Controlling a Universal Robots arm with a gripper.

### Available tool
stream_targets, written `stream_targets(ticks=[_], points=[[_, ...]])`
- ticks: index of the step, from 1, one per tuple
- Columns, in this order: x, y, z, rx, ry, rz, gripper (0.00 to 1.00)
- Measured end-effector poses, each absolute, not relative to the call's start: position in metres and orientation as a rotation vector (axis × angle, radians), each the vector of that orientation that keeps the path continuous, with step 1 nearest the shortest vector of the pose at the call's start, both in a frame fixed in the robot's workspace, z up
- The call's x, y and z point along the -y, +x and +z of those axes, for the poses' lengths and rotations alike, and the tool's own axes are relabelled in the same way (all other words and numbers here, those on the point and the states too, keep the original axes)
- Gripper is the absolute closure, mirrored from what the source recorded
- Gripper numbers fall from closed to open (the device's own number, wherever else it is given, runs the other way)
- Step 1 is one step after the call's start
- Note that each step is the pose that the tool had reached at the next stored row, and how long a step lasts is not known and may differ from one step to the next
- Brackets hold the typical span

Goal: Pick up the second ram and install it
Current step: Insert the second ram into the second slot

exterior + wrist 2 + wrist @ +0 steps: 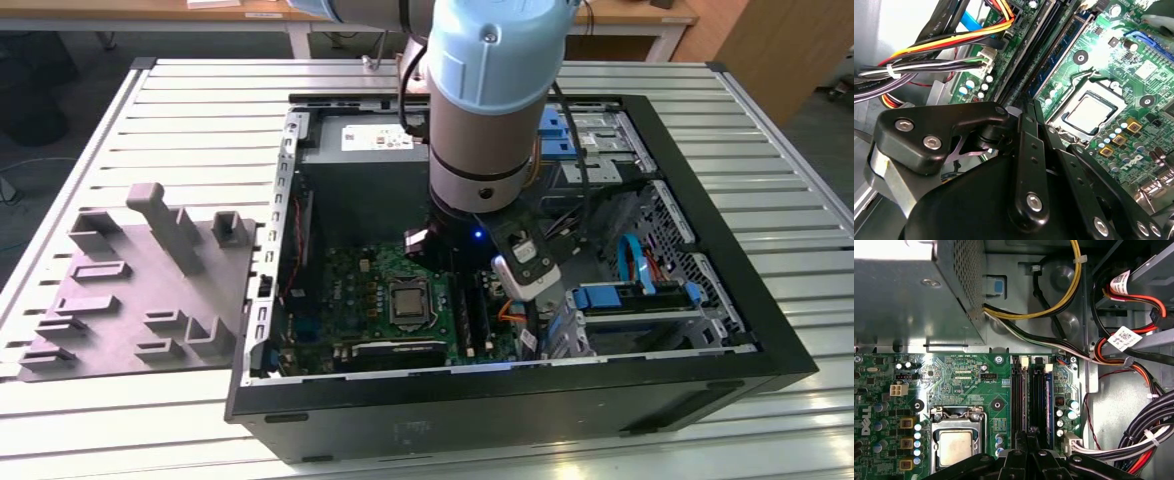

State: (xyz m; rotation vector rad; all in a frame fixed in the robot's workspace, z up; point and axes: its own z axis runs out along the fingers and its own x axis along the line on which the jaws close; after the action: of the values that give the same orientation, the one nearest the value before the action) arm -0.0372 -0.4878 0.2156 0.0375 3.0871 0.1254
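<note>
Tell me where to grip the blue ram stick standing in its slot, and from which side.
Probably by its upper long edge, pinched across the two flat faces, coming straight down onto the board. The blue ram stick stands on edge close beside the black slot rails, so only that edge looks free.

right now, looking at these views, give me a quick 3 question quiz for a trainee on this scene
1. True or false: the gripper hangs outside the computer case, over the grey tray.
2. In the first wrist view, the gripper is nearest to: A the memory slots; B the power supply; C the red cables.
3. Fill in: the motherboard is ___ in colour.
Key: 1 false, it is inside the computer case; 2 A; 3 green.
</note>
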Motion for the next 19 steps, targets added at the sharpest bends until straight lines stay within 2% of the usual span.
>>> stream_targets(ticks=[19], points=[[0.4878, -0.0372, 0.2140, -3.087, 0.038, 0.125, 0.88]])
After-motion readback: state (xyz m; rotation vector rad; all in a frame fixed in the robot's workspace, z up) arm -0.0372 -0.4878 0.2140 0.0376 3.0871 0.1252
